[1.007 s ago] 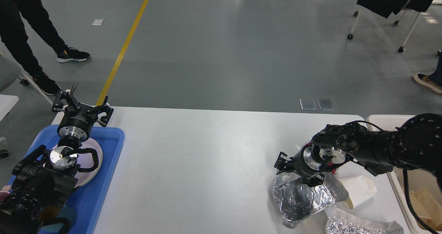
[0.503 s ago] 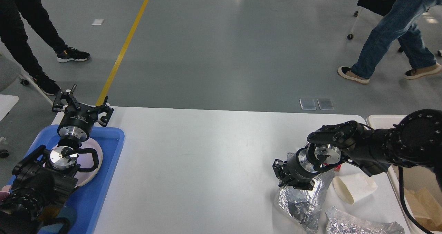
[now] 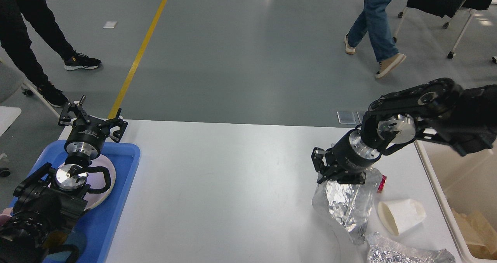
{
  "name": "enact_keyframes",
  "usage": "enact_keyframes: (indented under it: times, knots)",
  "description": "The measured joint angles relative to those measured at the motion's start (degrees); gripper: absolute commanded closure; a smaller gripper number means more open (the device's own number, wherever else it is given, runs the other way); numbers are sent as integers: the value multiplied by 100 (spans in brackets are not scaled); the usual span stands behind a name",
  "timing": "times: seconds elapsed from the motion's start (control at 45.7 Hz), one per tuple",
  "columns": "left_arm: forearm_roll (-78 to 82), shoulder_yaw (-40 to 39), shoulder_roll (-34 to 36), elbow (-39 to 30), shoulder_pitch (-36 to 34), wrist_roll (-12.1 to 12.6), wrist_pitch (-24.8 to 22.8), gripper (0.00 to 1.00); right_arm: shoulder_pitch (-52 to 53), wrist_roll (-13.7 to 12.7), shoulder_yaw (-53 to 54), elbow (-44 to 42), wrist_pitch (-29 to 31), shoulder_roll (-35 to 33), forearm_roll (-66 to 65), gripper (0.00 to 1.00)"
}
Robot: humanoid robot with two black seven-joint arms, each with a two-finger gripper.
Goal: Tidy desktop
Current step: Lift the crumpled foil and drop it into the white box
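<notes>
— Well, what is held by the right hand (image 3: 337,174)?
— Crumpled foil (image 3: 347,201) is pinched, hanging toward six o'clock over the worktop (image 3: 233,185); the cream bin (image 3: 462,201) lies at three o'clock.
— And the left hand (image 3: 93,119)?
— Spread, at nine o'clock, above the blue tray (image 3: 124,177).

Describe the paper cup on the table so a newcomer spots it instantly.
Start at the large white desktop and go to its right end, beside the cream plastic bin. The white paper cup lies on its side there, just right of the crumpled silver foil bag held by the right gripper. It is the only smooth, matte item among shiny foil.
</notes>
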Motion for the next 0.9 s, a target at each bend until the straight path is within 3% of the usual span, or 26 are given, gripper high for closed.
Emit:
enact_keyframes:
  times: [0.35,0.46,0.744,0.897]
  knots:
    - [3,0,0,0,0,0,0,4,2622,-4,-104,246,1374,-1518,-31,100]
    - [2,0,0,0,0,0,0,4,2989,-4,-122,187,1491,-1781,-77,100]
    - [2,0,0,0,0,0,0,4,2870,-3,-800,-192,1312,-1973,-169,100]
    - [3,0,0,-1,0,1,-1,4,1751,4,-1188,-1020,312,-2314,-193,100]
